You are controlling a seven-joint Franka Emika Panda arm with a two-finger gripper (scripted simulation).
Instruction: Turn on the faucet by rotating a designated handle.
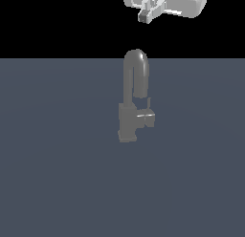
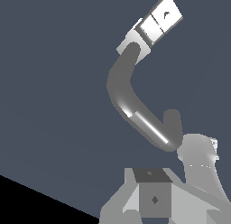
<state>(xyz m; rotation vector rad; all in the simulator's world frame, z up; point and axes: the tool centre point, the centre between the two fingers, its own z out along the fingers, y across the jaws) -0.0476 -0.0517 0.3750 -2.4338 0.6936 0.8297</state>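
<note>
- Handle (image 1: 149,118): juts from the base column toward the exterior view's right, just below centre frame, with a thin tab standing on it. Small and boxy, so easy to miss or clip with a slightly offset approach.
- Faucet (image 1: 128,122): stands upright at the middle of the frame on the grey bench (image 1: 48,183), with the gooseneck spout (image 1: 136,69) arching over and ending right above the handle.
- Risk of striking the spout on a straight descent: hangs directly between the handle and the jaws, which hover well above at the upper edge of the frame, slightly right of centre, touching nothing.
- Risk of reaching for the wrong part: in the wrist view the spout fills the middle and lies nearer than the pale handle block (image 2: 159,21), so could easily be taken as the target.
- Jaws' opening: cannot tell from either view. If narrow, likely to land on top of the tab instead of straddling it. If wide, likely to catch the column or spout tip on one side.
- Risk of a glancing push: contact high on the thin tab may slide off instead of turning the lever.
- Risk of pushing the wrong way or against the column: no rotation, faucet left off.
- Nothing else on the bench to collide with, so the hazards come from the faucet's own shape.
</note>
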